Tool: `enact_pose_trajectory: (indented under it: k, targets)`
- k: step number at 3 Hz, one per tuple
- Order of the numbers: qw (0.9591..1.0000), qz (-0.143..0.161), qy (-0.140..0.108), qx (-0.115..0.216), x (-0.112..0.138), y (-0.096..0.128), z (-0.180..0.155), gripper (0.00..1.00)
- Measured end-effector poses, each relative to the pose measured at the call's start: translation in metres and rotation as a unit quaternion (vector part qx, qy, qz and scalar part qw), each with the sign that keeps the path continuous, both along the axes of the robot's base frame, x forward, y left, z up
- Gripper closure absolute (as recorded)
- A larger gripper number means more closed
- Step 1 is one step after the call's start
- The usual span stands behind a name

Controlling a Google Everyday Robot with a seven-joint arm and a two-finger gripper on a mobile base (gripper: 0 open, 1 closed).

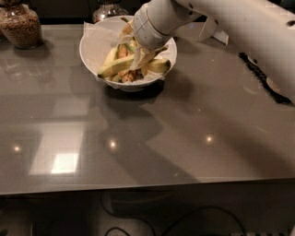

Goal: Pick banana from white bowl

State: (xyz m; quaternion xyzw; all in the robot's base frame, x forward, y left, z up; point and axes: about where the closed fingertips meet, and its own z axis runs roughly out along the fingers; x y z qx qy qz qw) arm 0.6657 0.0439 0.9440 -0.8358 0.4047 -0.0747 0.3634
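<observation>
The white bowl point(94, 50), lined with crinkled white paper, stands at the far middle of the grey table. Several bananas lie in it. The long yellow-green banana point(115, 67) runs across the bowl from its left front towards the middle. A short yellow banana point(159, 66) lies at the right rim. My gripper point(136, 54) reaches down into the bowl from the upper right, right over the bananas in the middle. The white arm point(221, 23) covers the bowl's far right side.
A glass jar of brown contents point(20, 25) stands at the far left corner. Another glass jar point(107, 9) stands behind the bowl. A white card point(214, 30) and a dark-edged object point(262, 78) lie at the right. The table's front edge point(147, 186) is near.
</observation>
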Motion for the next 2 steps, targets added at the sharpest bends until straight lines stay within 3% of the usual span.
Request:
enact_pose_trajectory:
  k: [2]
  targets:
    - [0.9997,-0.002,0.012,-0.021,0.02,0.003,-0.026,0.44]
